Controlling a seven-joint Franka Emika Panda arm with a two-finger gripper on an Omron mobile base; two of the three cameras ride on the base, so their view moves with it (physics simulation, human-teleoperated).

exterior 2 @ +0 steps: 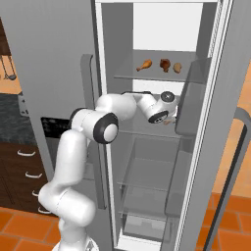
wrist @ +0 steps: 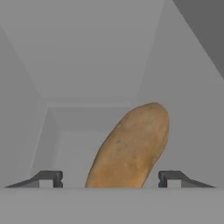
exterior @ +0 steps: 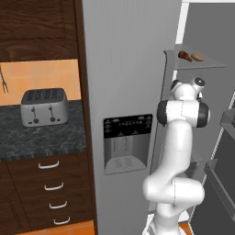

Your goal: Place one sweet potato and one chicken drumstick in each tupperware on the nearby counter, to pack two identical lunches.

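Note:
A tan-orange sweet potato (wrist: 131,144) lies on a grey fridge shelf, and in the hand view it leans up and to the right between my fingertips. My gripper (wrist: 109,178) is open around its near end, with a gap on each side. From the right base view, the gripper (exterior 2: 169,119) reaches into the open fridge at the second shelf. On the shelf above lie an orange chicken drumstick (exterior 2: 144,64), a redder drumstick (exterior 2: 165,64) and another sweet potato (exterior 2: 177,67). The tupperware is out of view.
The open fridge door (exterior 2: 230,122) stands close on the right of the arm, and the closed door with a dispenser panel (exterior: 127,142) is on its left. A silver toaster (exterior: 45,107) sits on the dark counter (exterior: 41,140) further left.

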